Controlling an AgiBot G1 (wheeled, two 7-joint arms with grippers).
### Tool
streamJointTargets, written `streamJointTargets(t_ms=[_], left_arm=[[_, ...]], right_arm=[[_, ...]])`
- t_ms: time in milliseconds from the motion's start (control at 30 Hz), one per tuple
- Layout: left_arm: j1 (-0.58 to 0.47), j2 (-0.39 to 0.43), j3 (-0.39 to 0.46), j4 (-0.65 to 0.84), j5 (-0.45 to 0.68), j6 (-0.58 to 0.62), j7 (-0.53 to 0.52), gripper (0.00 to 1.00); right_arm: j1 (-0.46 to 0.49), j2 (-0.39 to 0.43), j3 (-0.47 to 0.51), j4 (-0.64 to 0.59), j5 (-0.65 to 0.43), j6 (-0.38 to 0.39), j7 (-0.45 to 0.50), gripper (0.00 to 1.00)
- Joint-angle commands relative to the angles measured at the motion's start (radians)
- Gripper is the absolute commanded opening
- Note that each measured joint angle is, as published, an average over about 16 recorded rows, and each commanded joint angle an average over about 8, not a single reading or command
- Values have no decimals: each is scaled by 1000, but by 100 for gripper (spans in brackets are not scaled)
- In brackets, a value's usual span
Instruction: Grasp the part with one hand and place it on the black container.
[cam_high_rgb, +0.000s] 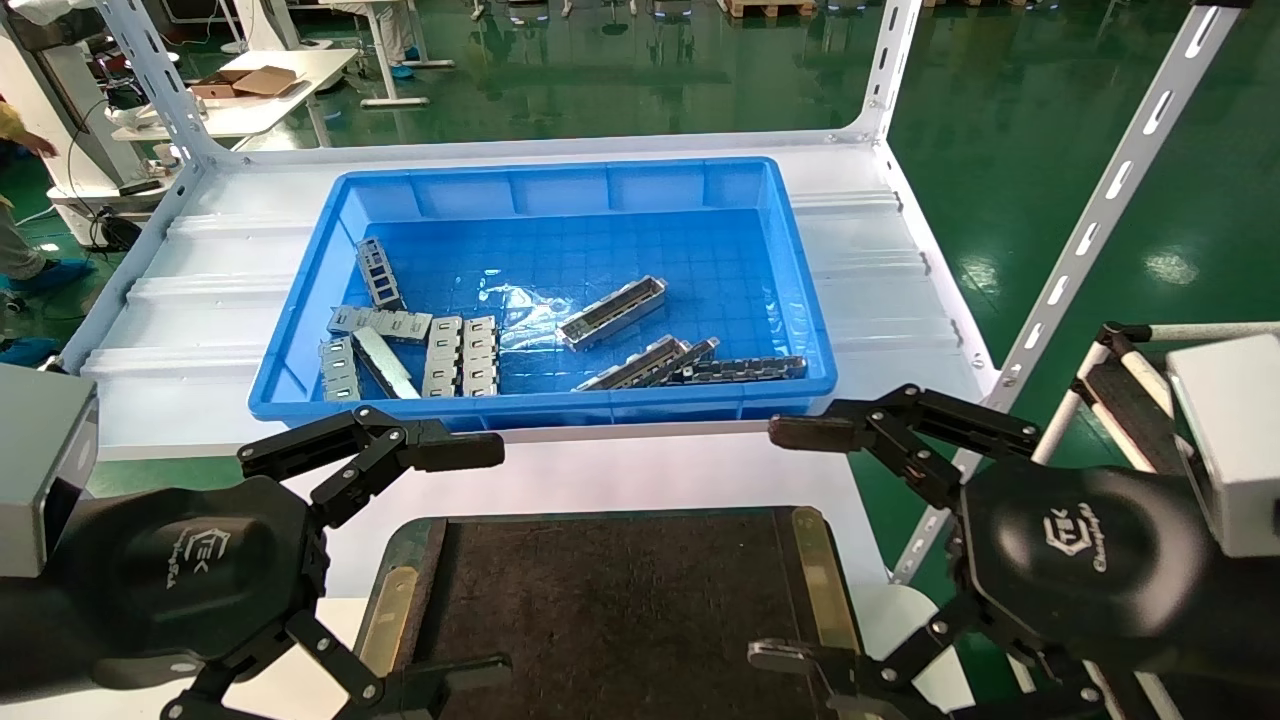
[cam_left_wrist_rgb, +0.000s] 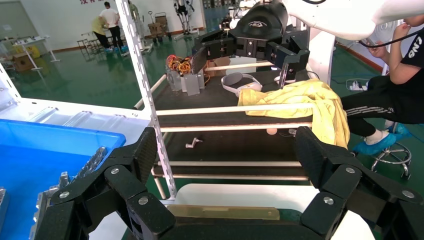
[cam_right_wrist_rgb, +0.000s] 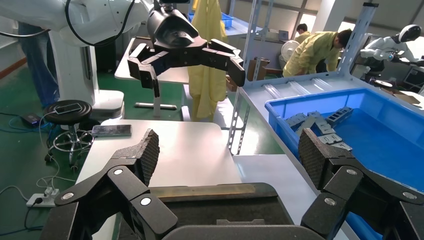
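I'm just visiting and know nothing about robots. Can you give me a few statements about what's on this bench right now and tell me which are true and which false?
1. Both hands are open and empty. True: left hand, right hand.
2. A part already lies on the black container. False: nothing lies on it.
3. The metal parts sit inside the blue bin. True, for example this part.
4. The blue bin stands on the black container. False: it stands behind it, on the white table.

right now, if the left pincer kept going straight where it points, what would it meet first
Probably the right pincer, which faces it open across the black container. Nothing shows in the gap between them, though depth is hard to judge.
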Motion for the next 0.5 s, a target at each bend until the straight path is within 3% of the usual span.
streamJointTargets(t_ms=[33,500], left_arm=[[0,0,0,0,0,0,0,100],[0,0,0,-1,0,0,0,100]], right_arm=[[0,0,-1,0,1,0,0,100],[-4,-6,17,2,-12,-7,9,100]])
